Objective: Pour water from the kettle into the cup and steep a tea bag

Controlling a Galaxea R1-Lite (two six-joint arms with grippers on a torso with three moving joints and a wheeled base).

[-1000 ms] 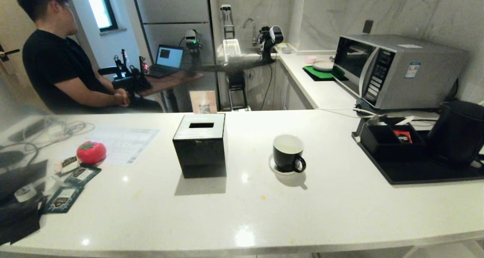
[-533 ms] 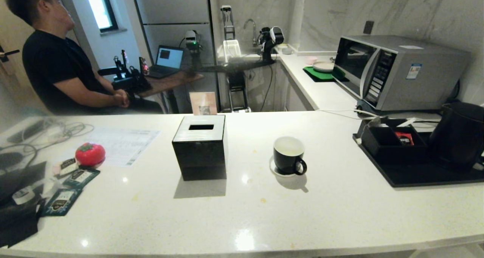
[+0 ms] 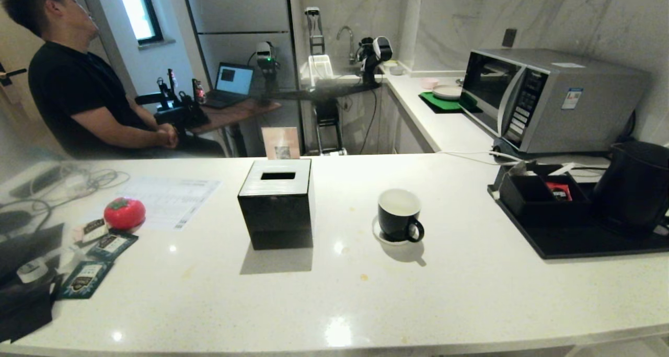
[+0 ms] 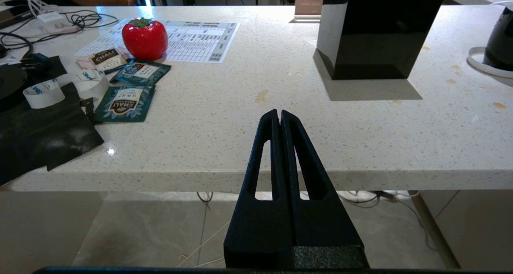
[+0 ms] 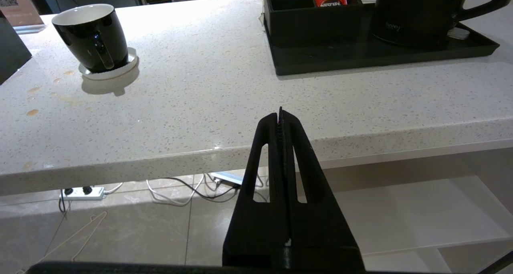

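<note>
The black kettle [image 3: 635,187] [image 5: 417,13] stands on a black tray [image 3: 585,239] at the counter's right end. A small black cup [image 3: 399,214] [image 5: 93,35] with a white inside sits on a white saucer [image 5: 120,67] mid-counter, handle toward me. Several tea bag sachets [image 3: 86,276] [image 4: 125,101] lie at the counter's left. My left gripper [image 4: 279,113] and right gripper [image 5: 280,112] hang shut and empty above counter height just off the front edge, both outside the head view.
A black cube tissue box [image 3: 277,200] stands left of the cup. A red tomato-shaped object [image 3: 125,211], a printed sheet [image 3: 167,200], cables and black cloth crowd the left end. A black organiser [image 3: 541,195] holding a red sachet shares the tray. A microwave [image 3: 549,98] and a seated person [image 3: 78,85] are behind.
The whole head view shifted slightly at first, so the camera moved, then held still. The person leaned back a little. Nothing on the counter moved.
</note>
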